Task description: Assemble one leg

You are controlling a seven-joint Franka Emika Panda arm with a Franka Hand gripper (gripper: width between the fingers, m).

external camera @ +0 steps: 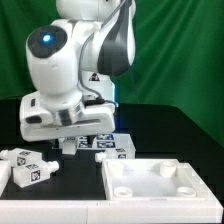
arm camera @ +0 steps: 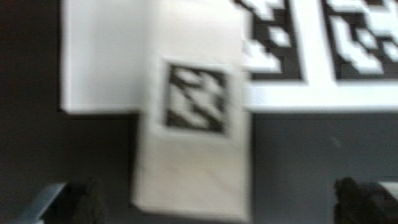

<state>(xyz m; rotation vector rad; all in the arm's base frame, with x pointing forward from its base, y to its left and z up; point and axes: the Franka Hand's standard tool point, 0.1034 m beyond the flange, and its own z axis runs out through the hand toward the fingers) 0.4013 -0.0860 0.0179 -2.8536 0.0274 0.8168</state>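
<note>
black table [arm camera: 39, 140]; square-section white leg [arm camera: 192, 130] between parted gripper [arm camera: 214, 203].

The arm [external camera: 70, 60] has a glossy white plastic shell that catches highlights; its joint [external camera: 120, 50] is a duller black. The table [external camera: 165, 125] is matt black, without reflections. The backdrop [external camera: 185, 50] looks like matt green cloth. The panel [external camera: 190, 188] is smooth white plastic, faintly satin. The leg [arm camera: 192, 160] is smooth, matt off-white plastic with 1 flat black-and-white printed tag [arm camera: 192, 97]. The marker board [arm camera: 103, 60] is flat, matt white.
</note>
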